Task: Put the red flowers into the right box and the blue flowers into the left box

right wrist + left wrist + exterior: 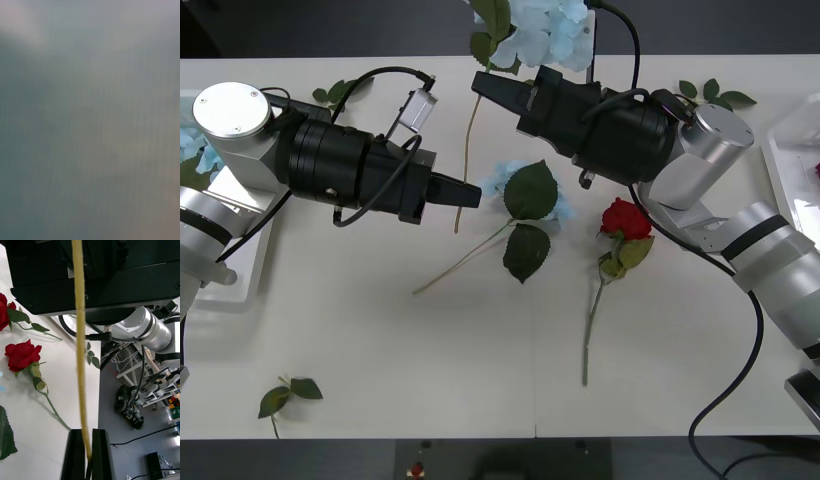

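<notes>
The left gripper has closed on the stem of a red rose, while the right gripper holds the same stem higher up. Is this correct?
Not quite. The front view shows the stem running up to a blue flower, not a red rose. The left gripper is closed on it, and the right gripper is at the same stem higher up.

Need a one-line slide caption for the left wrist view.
Left end effector shut on a pale flower stem, a red rose lying on the white table beyond.
</notes>
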Robot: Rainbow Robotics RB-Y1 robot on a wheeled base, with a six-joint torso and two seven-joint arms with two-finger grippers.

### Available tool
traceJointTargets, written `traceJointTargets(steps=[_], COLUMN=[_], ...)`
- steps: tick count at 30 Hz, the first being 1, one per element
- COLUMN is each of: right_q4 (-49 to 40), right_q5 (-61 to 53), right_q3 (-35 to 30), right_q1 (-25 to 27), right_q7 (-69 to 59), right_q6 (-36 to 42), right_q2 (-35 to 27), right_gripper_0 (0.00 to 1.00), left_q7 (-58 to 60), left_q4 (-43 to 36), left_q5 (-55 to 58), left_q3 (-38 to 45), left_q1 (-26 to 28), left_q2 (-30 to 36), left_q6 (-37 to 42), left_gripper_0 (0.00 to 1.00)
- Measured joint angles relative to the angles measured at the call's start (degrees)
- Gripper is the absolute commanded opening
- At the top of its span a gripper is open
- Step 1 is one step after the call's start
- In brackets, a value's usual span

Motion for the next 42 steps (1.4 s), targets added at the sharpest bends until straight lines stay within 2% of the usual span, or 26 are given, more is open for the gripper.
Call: traceJointTargets(steps=[5,6,7,8,9,10,11,13,22,30,36,39,42], right_q4=[0.00,0.00,0.00,0.00,0.00,0.00,0.00,0.00,0.00,0.00,0.00,0.00,0.00], right_q5=[0.00,0.00,0.00,0.00,0.00,0.00,0.00,0.00,0.00,0.00,0.40,6.31,13.16], right_q3=[0.00,0.00,0.00,0.00,0.00,0.00,0.00,0.00,0.00,0.00,-0.01,-0.01,0.00], right_q1=[0.00,0.00,0.00,0.00,0.00,0.00,0.00,0.00,0.00,0.00,0.00,-0.39,-1.99], right_q7=[0.01,0.01,0.01,0.02,0.02,0.04,0.05,0.08,0.58,2.95,3.35,1.21,-9.06], right_q6=[0.00,0.00,0.00,0.01,0.03,0.05,0.05,0.05,0.05,0.05,1.10,2.89,5.70], right_q2=[0.00,0.00,0.00,0.00,0.00,0.00,0.00,0.00,0.00,0.00,-0.32,-1.90,-5.07], right_gripper_0=[0.00,0.11,0.44,0.61,0.69,0.84,0.92,1.00,1.00,1.00,1.00,1.00,1.00], left_q7=[0.00,0.00,0.00,0.00,0.00,0.00,0.00,0.00,0.00,0.02,0.14,1.19,2.28], left_q4=[-0.07,-0.07,-0.07,-0.07,-0.07,-0.07,-0.07,-0.07,-0.07,-0.34,-0.58,-0.58,-0.59], left_q5=[0.00,0.00,0.00,0.00,0.00,0.00,0.00,0.01,0.08,-0.75,-7.76,-10.36,-13.03], left_q3=[0.00,0.00,0.00,0.00,0.00,0.00,0.00,0.00,0.12,0.44,6.92,10.43,12.29], left_q1=[0.00,0.00,0.00,0.00,0.00,0.00,0.00,0.00,0.00,0.00,0.00,0.00,0.00], left_q2=[0.00,0.00,0.00,0.00,0.00,0.00,0.00,0.00,0.71,7.18,10.67,11.99,13.52], left_q6=[0.00,0.00,0.00,0.00,0.00,0.00,0.00,0.00,0.00,0.00,2.38,3.32,3.47], left_gripper_0=[0.00,0.00,0.00,0.00,0.00,0.00,0.00,0.00,0.00,0.00,0.00,0.00,0.00])
